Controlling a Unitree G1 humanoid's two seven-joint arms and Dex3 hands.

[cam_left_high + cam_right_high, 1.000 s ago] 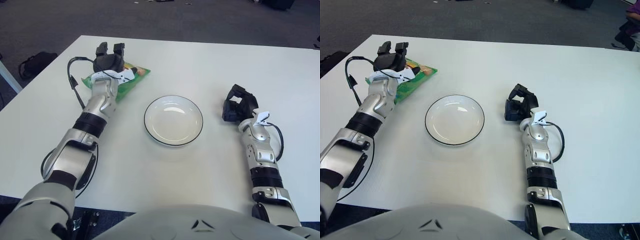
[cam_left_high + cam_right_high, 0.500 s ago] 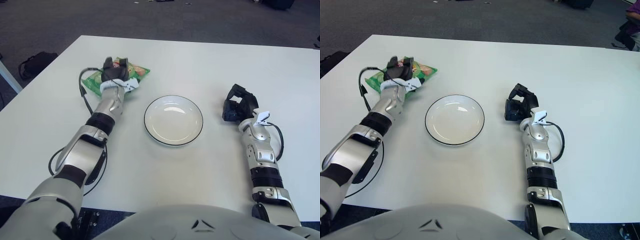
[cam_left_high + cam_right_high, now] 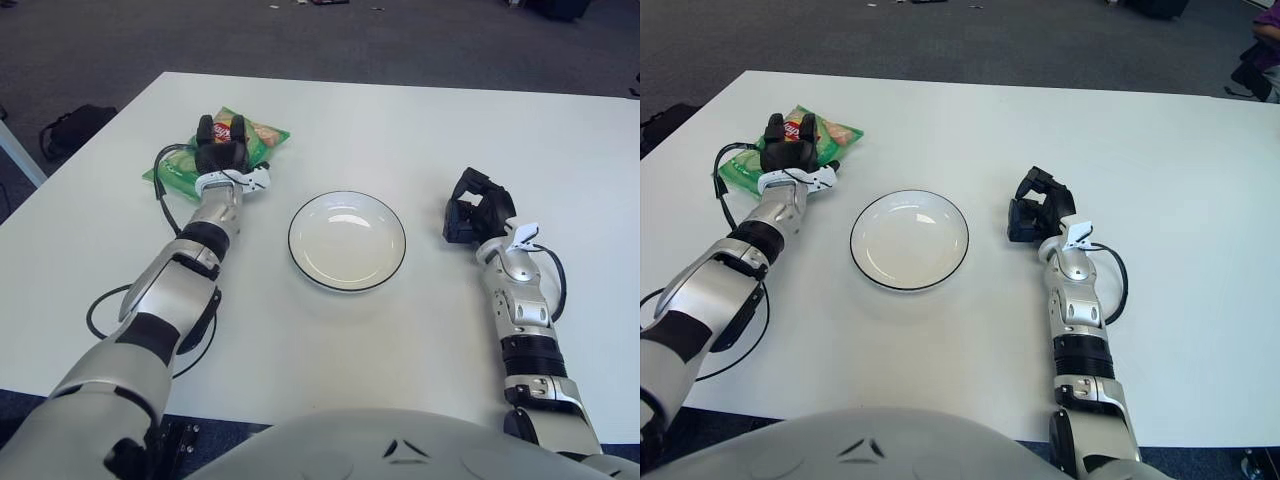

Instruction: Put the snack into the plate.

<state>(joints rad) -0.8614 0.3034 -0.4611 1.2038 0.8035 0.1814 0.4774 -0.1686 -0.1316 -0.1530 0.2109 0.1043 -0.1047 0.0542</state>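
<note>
The snack (image 3: pixel 267 134) is a green bag with an orange end, lying at the back left of the white table (image 3: pixel 400 120). My left hand (image 3: pixel 222 143) sits on top of the bag, its dark fingers curled over the middle and hiding that part. The white plate (image 3: pixel 347 245) with a dark rim stands in the middle, to the right of the bag and apart from it, with nothing in it. My right hand (image 3: pixel 1036 208) shows to the right of the plate, fingers loosely bent and holding nothing.
A black cable (image 3: pixel 160 195) runs along my left forearm and loops near the elbow (image 3: pixel 98 312). A dark bag (image 3: pixel 65 125) lies on the carpet beyond the table's left edge. Bare tabletop lies in front of the plate.
My left hand came down from above the bag and closed over it. The bag has shifted left and turned a little with the hand. The right arm is still.
</note>
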